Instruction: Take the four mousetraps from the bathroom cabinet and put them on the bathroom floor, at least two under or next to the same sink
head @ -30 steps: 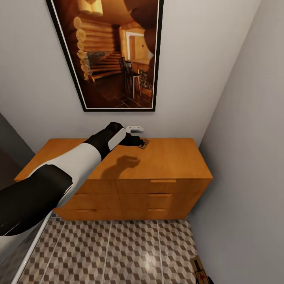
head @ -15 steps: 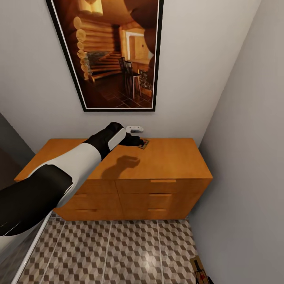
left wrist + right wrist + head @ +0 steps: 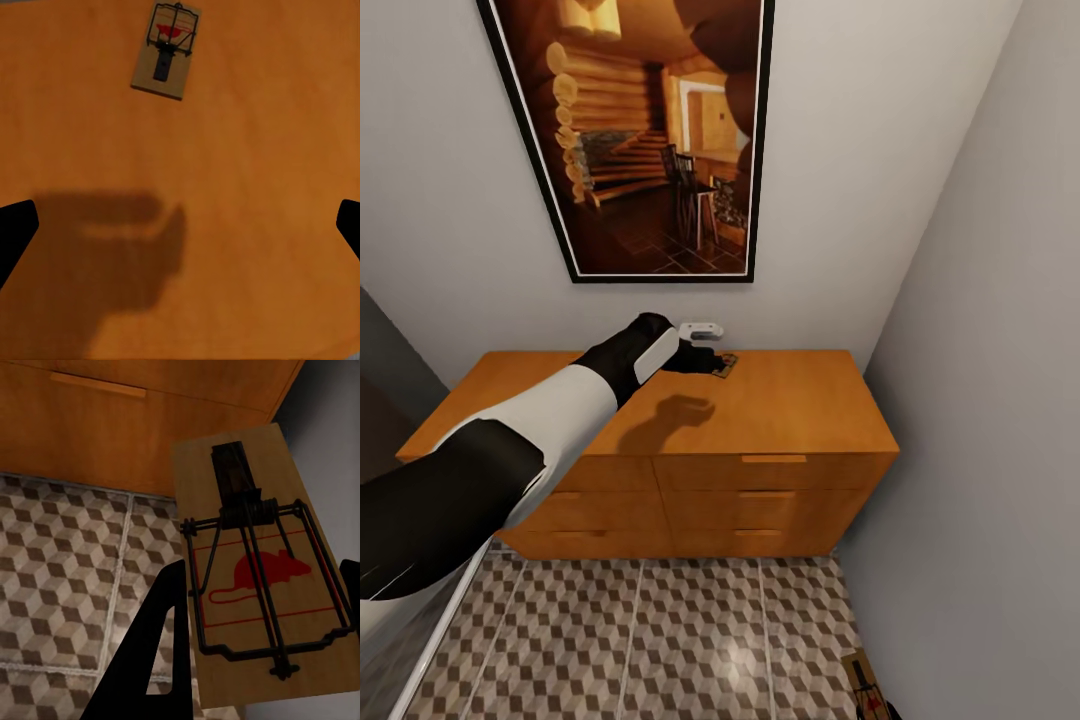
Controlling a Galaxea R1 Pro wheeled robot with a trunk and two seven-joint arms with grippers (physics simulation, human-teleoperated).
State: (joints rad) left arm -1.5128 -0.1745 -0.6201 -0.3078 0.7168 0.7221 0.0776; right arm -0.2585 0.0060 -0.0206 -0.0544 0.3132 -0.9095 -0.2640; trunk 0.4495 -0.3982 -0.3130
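Two mousetraps show at this moment. We see one mousetrap [image 3: 724,364] lying flat on top of the cabinet [image 3: 800,400], toward the back near the wall, just beyond our left gripper [image 3: 703,358]. From the head view our left arm reaches out over the cabinet top, and its shadow falls on the orange-brown wood in front of the hand. In the left wrist view the same mousetrap [image 3: 166,49] lies on the bare wood ahead of the gripper, and the two dark fingertips [image 3: 13,232] stand far apart at either edge of the picture, with nothing between them; the trap is well clear of both.

We see the second mousetrap [image 3: 262,562] up close in the right wrist view, its board printed with a red mouse outline under the dark wire bar. It sits between the fingers of our right gripper [image 3: 259,607], with one dark finger [image 3: 154,652] against its side, so that gripper appears clamped on it. Behind it are the cabinet's drawer fronts [image 3: 112,427] and the bathroom floor [image 3: 67,585] with its cube-pattern tiles. In the head view this trap [image 3: 865,685] shows at the lower right corner, above the tiles [image 3: 660,640] and close to the grey side wall [image 3: 980,400].

A large framed picture [image 3: 650,140] of a log cabin interior hangs on the wall above the cabinet.
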